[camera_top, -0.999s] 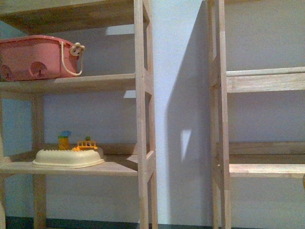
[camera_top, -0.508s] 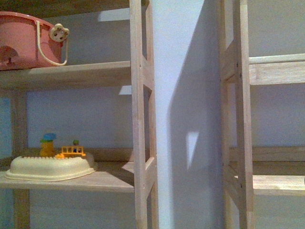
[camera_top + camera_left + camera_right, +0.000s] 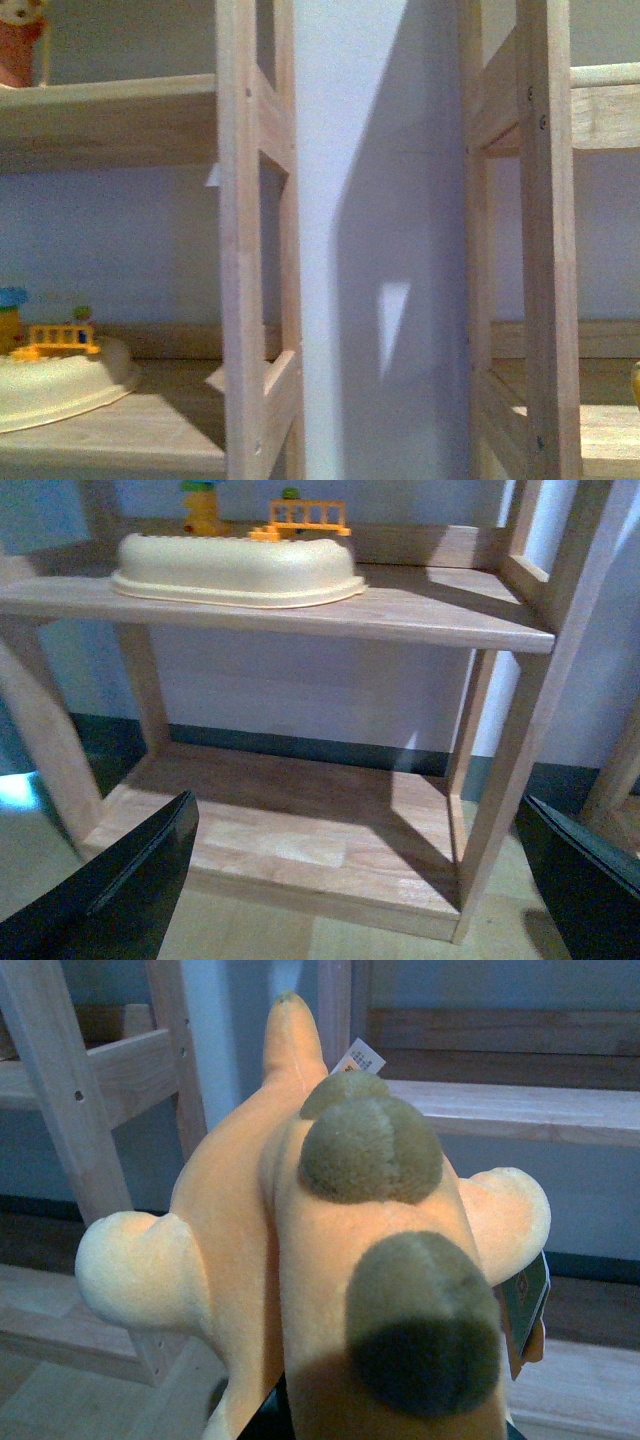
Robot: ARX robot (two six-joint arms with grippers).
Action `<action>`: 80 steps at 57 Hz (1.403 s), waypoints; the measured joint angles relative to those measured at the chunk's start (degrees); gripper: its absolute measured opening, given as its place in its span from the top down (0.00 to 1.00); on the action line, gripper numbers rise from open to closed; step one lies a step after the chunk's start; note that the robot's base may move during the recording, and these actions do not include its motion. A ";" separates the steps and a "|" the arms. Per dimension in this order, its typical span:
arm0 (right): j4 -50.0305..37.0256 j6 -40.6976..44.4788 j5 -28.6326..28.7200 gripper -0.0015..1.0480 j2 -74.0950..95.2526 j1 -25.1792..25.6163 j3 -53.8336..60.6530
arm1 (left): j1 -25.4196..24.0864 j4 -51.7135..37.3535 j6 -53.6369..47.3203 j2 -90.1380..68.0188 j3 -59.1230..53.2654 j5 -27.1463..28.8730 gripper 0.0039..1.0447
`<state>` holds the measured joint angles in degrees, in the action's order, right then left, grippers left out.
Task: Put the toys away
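Compared with a second ago, the front view sits much nearer the shelving. The left shelf unit's post (image 3: 240,260) looms larger. The pink basket (image 3: 14,55), then mostly in view on the upper board, is now only a corner at the top left. The cream tray (image 3: 55,390) on the middle shelf (image 3: 150,430) now appears at the left edge of the view, with the orange toy fence (image 3: 55,338) standing on it. A strip of pale wall (image 3: 340,150) separates this unit from the right shelf unit (image 3: 548,250).

The left gripper (image 3: 357,810) is spread wide with nothing between its dark fingers (image 3: 135,885). Its camera faces the left unit, with the tray and fence on the shelf above and the bare bottom shelf (image 3: 290,840) just off the floor.

The plush toy (image 3: 330,1260) fills the right wrist view. It is orange with paler stubby limbs and olive-brown patches, and it is up off the floor in front of the right unit. A white tag (image 3: 358,1057) shows near its far end, and a second tag (image 3: 525,1305) hangs at its side. The right gripper (image 3: 262,1425) shows only as a dark sliver under the toy. Its fingers are hidden, but it appears clamped on the toy. A yellow sliver (image 3: 635,385) at the right edge of the front view may be the same toy, though it is too small to tell.
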<state>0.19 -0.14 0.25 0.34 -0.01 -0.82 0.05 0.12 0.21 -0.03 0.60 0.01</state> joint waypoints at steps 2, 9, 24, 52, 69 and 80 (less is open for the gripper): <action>0.00 0.00 -0.07 0.93 0.00 0.02 0.00 | 0.02 0.00 0.02 0.00 0.00 -0.09 0.06; 0.00 0.00 -0.61 0.93 0.00 0.02 0.00 | 0.04 0.00 0.02 -0.02 0.00 -0.04 0.06; 0.13 -0.17 -1.07 0.93 0.11 -0.22 -0.02 | 0.02 0.00 0.02 -0.02 0.00 0.00 0.06; -10.08 7.50 -44.63 0.93 16.74 -18.69 -17.22 | 0.02 0.00 0.02 -0.02 0.00 -0.02 0.06; -27.45 24.92 -49.46 0.93 31.80 -29.05 -38.10 | 0.02 0.00 0.02 -0.02 0.00 0.00 0.06; -32.17 33.03 -44.11 0.93 38.95 -26.91 -50.82 | 0.02 0.00 0.02 -0.02 0.00 -0.02 0.06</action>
<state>-31.99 32.88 -43.86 39.29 -26.92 -51.64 0.08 0.12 0.23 -0.05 0.60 -0.01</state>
